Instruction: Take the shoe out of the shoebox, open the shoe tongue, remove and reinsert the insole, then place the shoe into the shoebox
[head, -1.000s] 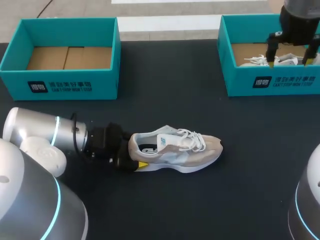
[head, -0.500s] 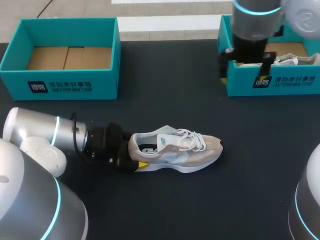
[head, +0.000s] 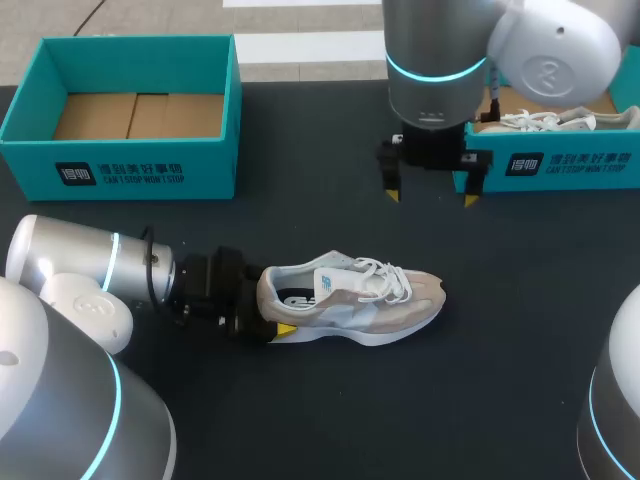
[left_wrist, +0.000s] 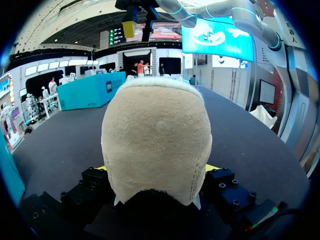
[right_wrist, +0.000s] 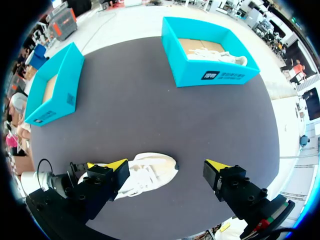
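While your left gripper clamps the heel of the shoe lying on the table, tongue-opening looks next, so lower your wide-open, empty right gripper, hovering beyond the shoe, onto its tongue.

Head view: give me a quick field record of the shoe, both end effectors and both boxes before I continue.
shoe: on the table, outside both boxes, heel toward my left arm
left end effector: shut on the shoe's heel
right end effector: open, empty, above the table just in front of the right shoebox
left shoebox: no shoe inside, cardboard bottom showing
right shoebox: holds a second shoe
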